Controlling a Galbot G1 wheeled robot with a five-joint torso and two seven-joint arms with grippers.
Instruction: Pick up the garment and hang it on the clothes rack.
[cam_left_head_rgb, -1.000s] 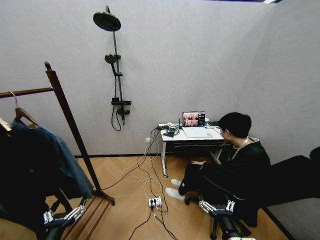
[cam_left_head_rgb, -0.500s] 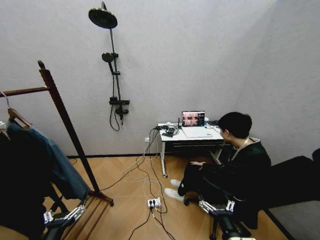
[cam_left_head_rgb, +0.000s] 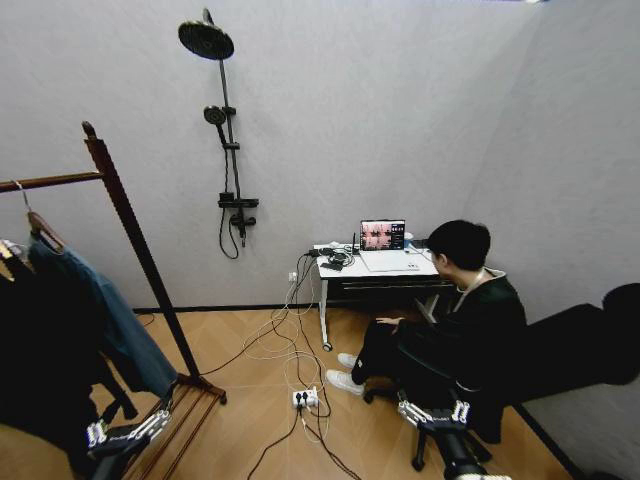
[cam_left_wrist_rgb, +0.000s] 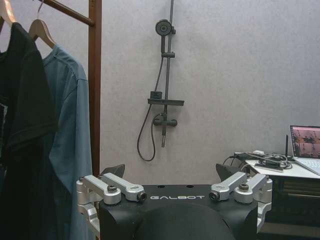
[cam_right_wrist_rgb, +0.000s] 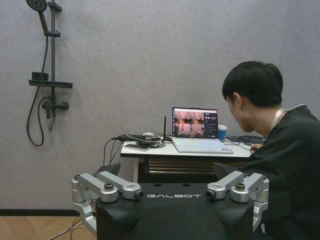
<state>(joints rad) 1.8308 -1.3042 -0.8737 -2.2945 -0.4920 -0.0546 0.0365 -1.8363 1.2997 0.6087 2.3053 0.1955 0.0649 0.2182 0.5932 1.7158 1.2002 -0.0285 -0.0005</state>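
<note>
Our view has turned a little, so the room has slid sideways. The garment (cam_left_head_rgb: 105, 315) already hangs on the clothes rack (cam_left_head_rgb: 130, 235) at the left. Our left pincer (cam_left_head_rgb: 125, 433) and right pincer (cam_left_head_rgb: 435, 413) stay low, open and empty.

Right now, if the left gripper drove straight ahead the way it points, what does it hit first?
Probably nothing near: the left gripper, open, points at bare wall right of the clothes rack post. The garment hangs just off-line beside it; depth unclear.

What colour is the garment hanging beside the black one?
Teal blue-grey; the garment shows best in the left wrist view.
</note>
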